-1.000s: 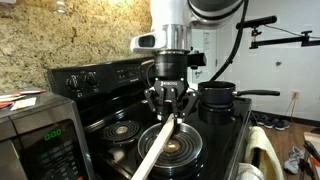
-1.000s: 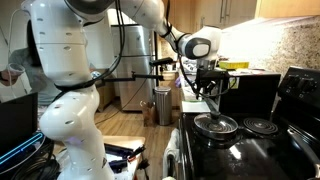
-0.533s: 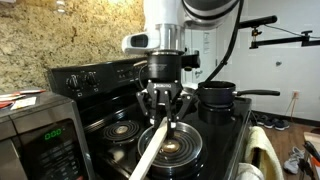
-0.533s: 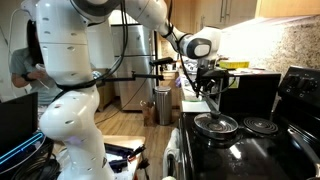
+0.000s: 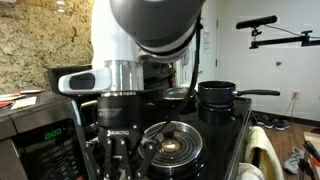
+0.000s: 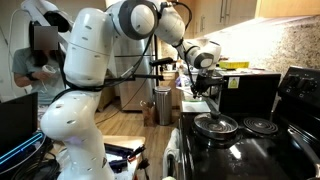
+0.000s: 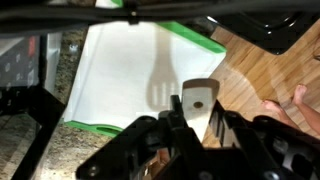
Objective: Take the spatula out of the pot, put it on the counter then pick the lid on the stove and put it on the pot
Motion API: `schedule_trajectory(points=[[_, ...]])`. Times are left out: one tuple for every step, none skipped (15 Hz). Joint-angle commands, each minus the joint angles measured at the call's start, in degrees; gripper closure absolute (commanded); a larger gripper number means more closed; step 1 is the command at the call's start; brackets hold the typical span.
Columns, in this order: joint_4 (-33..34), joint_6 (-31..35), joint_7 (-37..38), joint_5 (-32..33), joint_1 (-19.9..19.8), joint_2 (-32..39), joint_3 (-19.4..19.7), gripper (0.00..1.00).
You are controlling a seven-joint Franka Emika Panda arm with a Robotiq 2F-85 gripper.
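1. Half a second ago the claw hung over the front burner. Now the claw [image 5: 120, 152] has swung off the stove [image 5: 95, 80] and sits low beside the microwave [image 5: 35, 130].
2. In the wrist view it is clenched on the spatula [image 7: 200, 97], whose pale handle end shows over a white, green-edged cutting board [image 7: 115, 70] on the granite surface [image 7: 75, 145] and throws a shadow there.
3. The pot [image 5: 217, 98], at the stove's far side, no longer holds the spatula.
4. Likely next: lower and let go. The lid [image 5: 172, 146] lies untouched on the front burner.
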State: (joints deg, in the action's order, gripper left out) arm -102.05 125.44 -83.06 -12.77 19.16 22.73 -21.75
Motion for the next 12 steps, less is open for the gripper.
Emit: schedule_trajectory(points=[[6.65,-5.18,0.11,-0.80,-0.36,5.98,-2.00,0.93],[7.77,-6.69,2.42,0.39,0.39,7.03,-1.49,0.93],[8.76,-7.85,3.39,0.05,0.54,8.01,-1.61,0.93],[9.24,-7.73,4.09,0.01,0.76,8.74,-1.50,0.93],[9.41,-6.88,4.05,-0.65,0.62,9.30,-1.72,0.93],[7.35,-6.17,2.52,0.19,0.15,7.84,-1.73,0.71],[7.84,-6.17,2.82,0.20,0.22,8.48,-1.77,0.71],[8.21,-6.17,2.91,0.20,0.23,8.94,-1.81,0.71],[8.43,-6.18,2.93,0.21,0.23,9.18,-1.81,0.71],[8.18,-7.01,5.54,0.57,0.65,8.86,-1.12,0.93],[7.98,-7.07,7.32,0.54,0.90,8.74,-0.86,0.93],[7.82,-7.48,9.42,0.65,1.16,8.67,-0.61,0.93]])
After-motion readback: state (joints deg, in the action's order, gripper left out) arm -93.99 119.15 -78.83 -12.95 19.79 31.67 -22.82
